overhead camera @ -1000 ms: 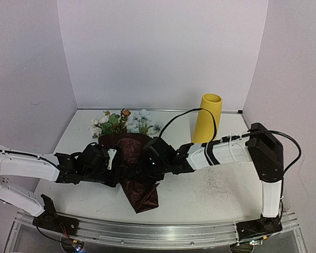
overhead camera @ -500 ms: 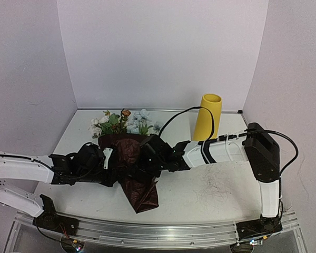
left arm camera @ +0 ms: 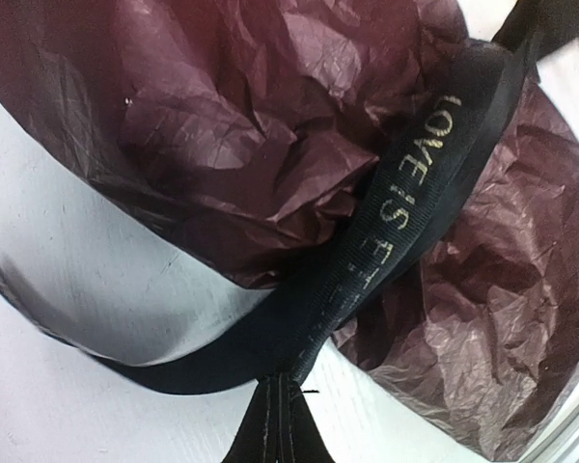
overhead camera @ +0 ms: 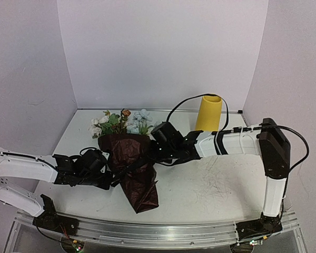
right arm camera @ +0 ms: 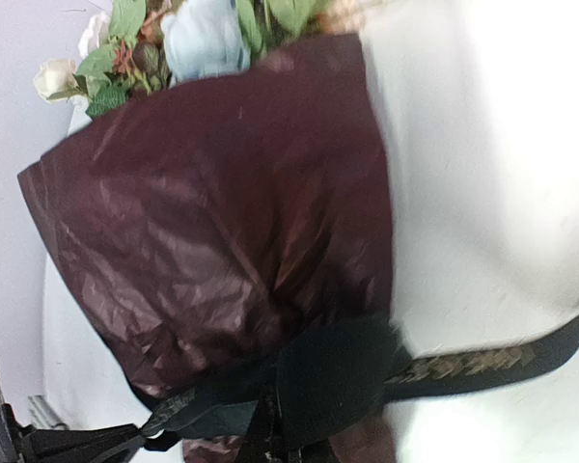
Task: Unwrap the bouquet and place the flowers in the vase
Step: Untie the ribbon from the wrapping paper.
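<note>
Blurring smears the right wrist view, where the black ribbon (right arm camera: 333, 376) bunches at the lower edge and hides the fingertips. The left gripper (overhead camera: 115, 176) and right gripper (overhead camera: 152, 154) are each clamped on that ribbon, crowding the bouquet (overhead camera: 134, 168) from both sides. It lies on the table (overhead camera: 210, 190) at centre-left, flowers (overhead camera: 121, 122) toward the top, paper tip toward the bottom. The yellow vase (overhead camera: 208, 113) stands upright, upper right, apart.

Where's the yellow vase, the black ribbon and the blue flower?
yellow vase (overhead camera: 208, 117): top external view, middle of its side wall.
black ribbon (left arm camera: 405, 203): left wrist view, the stretch with letters on it.
blue flower (right arm camera: 203, 39): right wrist view, its petals.
</note>
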Tool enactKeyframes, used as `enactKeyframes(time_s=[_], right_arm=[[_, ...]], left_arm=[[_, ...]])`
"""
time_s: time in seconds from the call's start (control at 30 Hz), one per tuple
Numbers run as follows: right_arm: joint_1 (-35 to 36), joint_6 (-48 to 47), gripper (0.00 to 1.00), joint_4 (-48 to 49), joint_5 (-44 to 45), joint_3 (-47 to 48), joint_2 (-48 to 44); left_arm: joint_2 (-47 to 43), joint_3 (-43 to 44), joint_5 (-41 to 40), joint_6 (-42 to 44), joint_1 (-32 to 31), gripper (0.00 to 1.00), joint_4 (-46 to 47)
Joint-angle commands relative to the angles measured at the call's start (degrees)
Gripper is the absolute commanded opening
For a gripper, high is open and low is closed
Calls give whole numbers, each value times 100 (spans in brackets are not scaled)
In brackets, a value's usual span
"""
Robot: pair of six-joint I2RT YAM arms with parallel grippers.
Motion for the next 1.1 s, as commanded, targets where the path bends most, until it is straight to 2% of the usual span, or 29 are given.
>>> enactKeyframes(time_s=[0.0,0.17,0.3,0.5,0.63,0.87,1.07], right_arm=[[-265,-1232,0,-404,24,211,-249],[-637,-1964,1,-521,-593,237,-169],[-805,-2559,7,-724,-575,296,-150],[-835,-3340,33,-1333,182,400,-179],[-821,-3701,48,-1242,-87,174,-546],[-401,-4814,50,-812,-846,88,-855],[-18,-5637,50,-806,-1354,481,-545]], left_arm=[[70,299,-18,-45,5,0,-203],[136,339,18,-47,5,0,-226],[224,392,100,-39,5,0,-236],[362,493,95,-26,5,0,-261],[321,589,-157,-107,5,2,-304],[62,761,-460,-151,3,18,-307],[32,835,-560,-99,5,20,-312]])
